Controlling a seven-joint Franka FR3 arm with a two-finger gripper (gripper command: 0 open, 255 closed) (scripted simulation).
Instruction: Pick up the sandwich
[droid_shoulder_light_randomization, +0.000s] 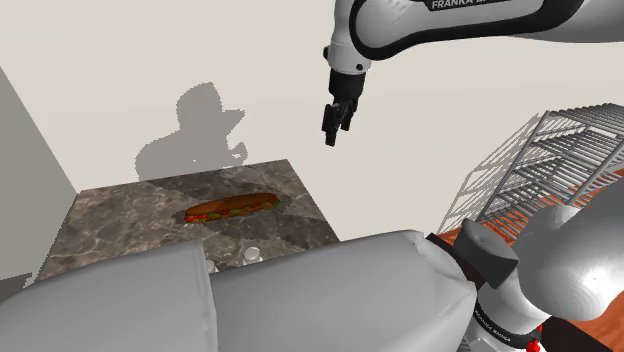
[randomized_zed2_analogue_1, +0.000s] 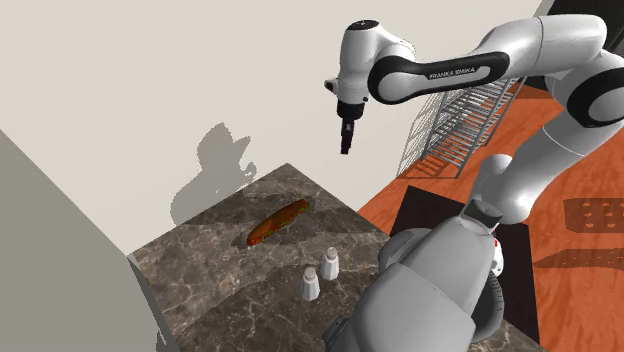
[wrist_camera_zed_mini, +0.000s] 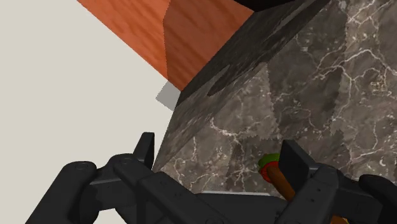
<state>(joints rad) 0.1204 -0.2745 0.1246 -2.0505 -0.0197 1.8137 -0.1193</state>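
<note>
A long sub sandwich (droid_shoulder_light_randomization: 231, 207) with red and green filling lies on the dark marble counter (droid_shoulder_light_randomization: 120, 225). In the second exterior view the sandwich (randomized_zed2_analogue_1: 279, 221) lies near the counter's middle (randomized_zed2_analogue_1: 210, 270). My black gripper (droid_shoulder_light_randomization: 335, 124) hangs in the air well above the counter, off past its edge toward the shoulder view's right, nothing in it. The same gripper (randomized_zed2_analogue_1: 346, 139) points down in the second exterior view. In the wrist view the fingers (wrist_camera_zed_mini: 145, 150) stand apart, open, and one end of the sandwich (wrist_camera_zed_mini: 275, 170) peeks beside the far finger.
Two white shakers (randomized_zed2_analogue_1: 320, 275) stand near the counter's front edge. A wire rack (randomized_zed2_analogue_1: 460, 120) stands on the reddish wood floor (randomized_zed2_analogue_1: 420, 205) behind the arm. A pale wall backs the counter. The grey stand (droid_shoulder_light_randomization: 300, 300) occupies the shoulder view's foreground.
</note>
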